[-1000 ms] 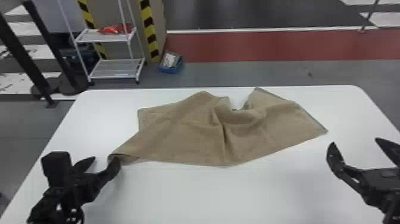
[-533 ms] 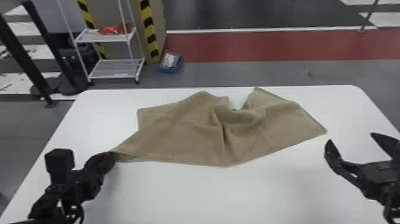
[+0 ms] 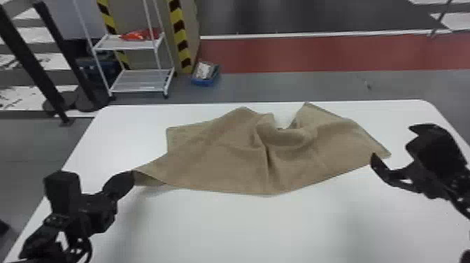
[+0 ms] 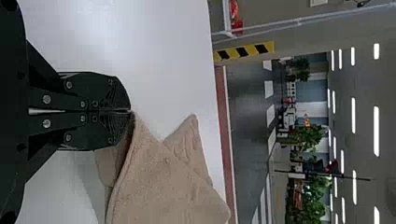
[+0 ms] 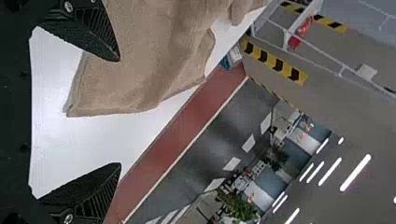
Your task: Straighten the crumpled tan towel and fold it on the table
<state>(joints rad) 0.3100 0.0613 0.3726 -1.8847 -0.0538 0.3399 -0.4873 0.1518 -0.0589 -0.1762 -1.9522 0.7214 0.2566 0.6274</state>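
1. Nearest you, on your left, the left gripper (image 4: 131, 111) is pinching a corner of the towel (image 3: 223, 154), its fingers pressed together.
2. On your right, the right gripper (image 5: 119, 112) is gaping wide and holding nothing, one finger overlapping the towel's right end in the head view; you cannot tell whether they are touching.
3. Between them the towel is lying crumpled across the table (image 3: 244, 227), creasing at its middle and bunching towards the far edge.
4. It is looking light, soft and limp, so you are probably risking slack and new wrinkles more than damage. For the second hold, you are best aiming at the right-hand corner (image 3: 385, 153), then drawing the cloth taut between both grippers.
5. The head view is giving you the towel's whole outline and the notch in its far edge; the left wrist view is revealing the closed fingertips and the curled hem beside them.
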